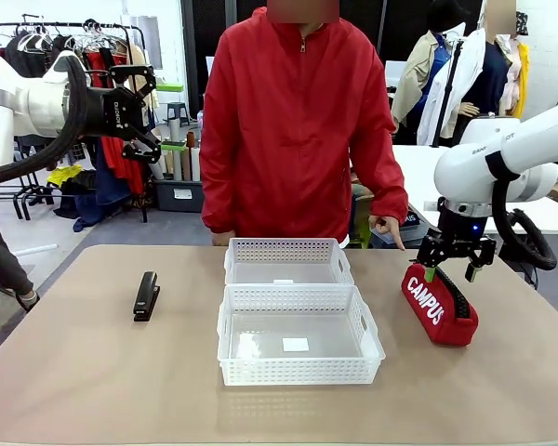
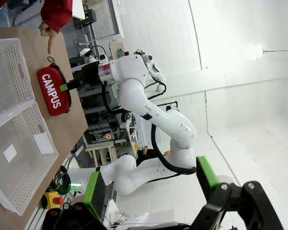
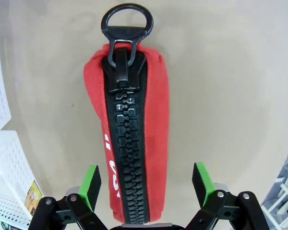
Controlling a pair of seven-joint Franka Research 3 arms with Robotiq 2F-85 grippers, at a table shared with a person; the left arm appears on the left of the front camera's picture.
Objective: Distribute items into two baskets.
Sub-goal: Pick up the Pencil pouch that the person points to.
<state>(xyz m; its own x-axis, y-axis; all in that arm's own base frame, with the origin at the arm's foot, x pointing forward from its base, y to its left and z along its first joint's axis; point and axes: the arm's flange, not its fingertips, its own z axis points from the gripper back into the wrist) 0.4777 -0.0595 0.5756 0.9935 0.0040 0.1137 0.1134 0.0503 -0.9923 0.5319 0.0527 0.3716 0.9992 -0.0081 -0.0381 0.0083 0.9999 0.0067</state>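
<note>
Near basket (image 1: pixel 298 370) butts far basket (image 1: pixel 288 249) on bench (image 1: pixel 84 390); stapler (image 1: pixel 147 295) lies to their left. R jaws wide open either side of red CAMPUS pouch (image 1: pixel 437 307), not gripping; L jaws open, empty, raised.

1. A big brown table (image 1: pixel 74 372) lies across the bottom of the front view.
2. At the upper left, a clothes rack (image 1: pixel 37 32) holds dark and red clothes on hangers.
3. Below the rack, the floor (image 1: pixel 56 237) is grey.
4. A grey box (image 1: pixel 179 195) with a white label sits on the floor, left of the middle.
5. A white table (image 1: pixel 417 172) stands at the right, behind the brown one.
6. In the left wrist view, which is turned sideways, a white brick wall (image 2: pixel 153 28) shows at the top middle.
7. A bright light (image 2: pixel 253 49) shines at the upper right there.
</note>
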